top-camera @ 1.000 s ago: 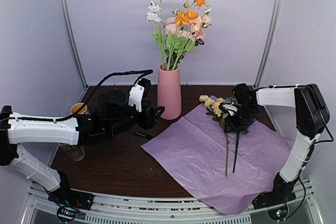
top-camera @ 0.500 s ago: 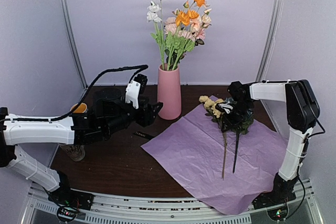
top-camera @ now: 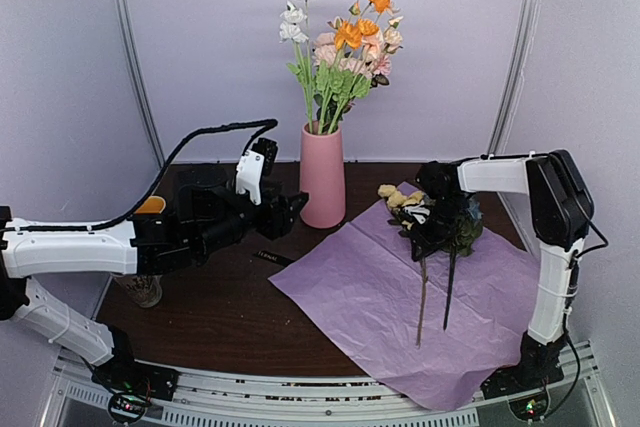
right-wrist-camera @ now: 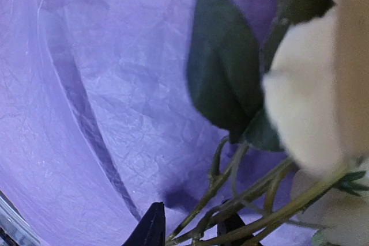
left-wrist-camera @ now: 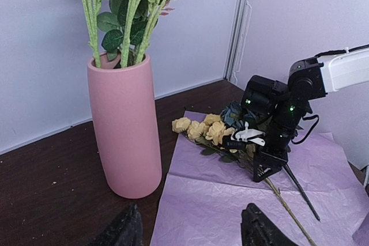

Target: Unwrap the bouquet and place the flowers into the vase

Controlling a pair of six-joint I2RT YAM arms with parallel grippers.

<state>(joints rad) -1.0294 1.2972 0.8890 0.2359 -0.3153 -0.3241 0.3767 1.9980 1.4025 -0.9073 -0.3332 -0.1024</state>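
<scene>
Vase [top-camera: 322,182] smooth, matte, cylindrical; tissue paper [top-camera: 370,292] crinkled.

The top external camera looks down from behind over the dark brown table [top-camera: 220,317]. The left wrist camera faces level across it at middle range, sharing the tall matte pink vase [left-wrist-camera: 125,131] and lilac tissue paper [left-wrist-camera: 202,205]. The right wrist camera sits very close over that paper and a pale yellow artificial bloom [right-wrist-camera: 305,113].

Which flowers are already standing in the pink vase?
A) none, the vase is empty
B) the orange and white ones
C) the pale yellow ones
B: the orange flowers and white flowers rise on green stems out of the pink vase, while the pale yellow flowers are off to its side over the purple tissue paper.
</scene>
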